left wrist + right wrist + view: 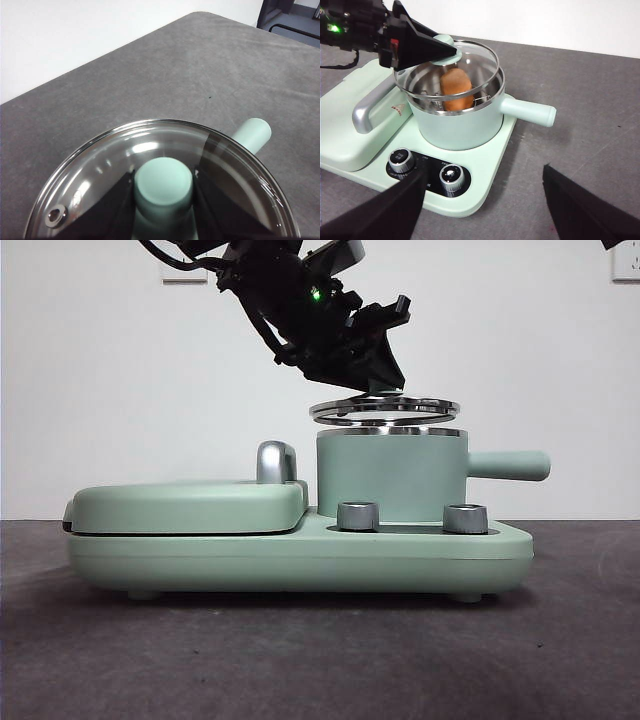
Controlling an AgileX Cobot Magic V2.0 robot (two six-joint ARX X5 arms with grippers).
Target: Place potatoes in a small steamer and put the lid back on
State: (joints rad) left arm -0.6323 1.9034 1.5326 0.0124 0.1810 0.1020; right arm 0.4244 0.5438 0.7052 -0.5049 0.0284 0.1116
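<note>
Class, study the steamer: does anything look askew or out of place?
Only the lid: held by the left gripper, it hangs slightly tilted just above the small steamer, not seated. The potato sits inside.

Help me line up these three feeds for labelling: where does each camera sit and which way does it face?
Front: low at table height, looking level at the small steamer; left hand enters from above.
Left wrist: looks down on the lid, its hand gripping the knob.
Right wrist: hangs off to one side, open hand, potato inside.
All three share the lid.

Lid [385, 409] blocks steamer [390, 480] mouth, narrow gap between, seemingly untouching, table [590, 100] around open
</note>
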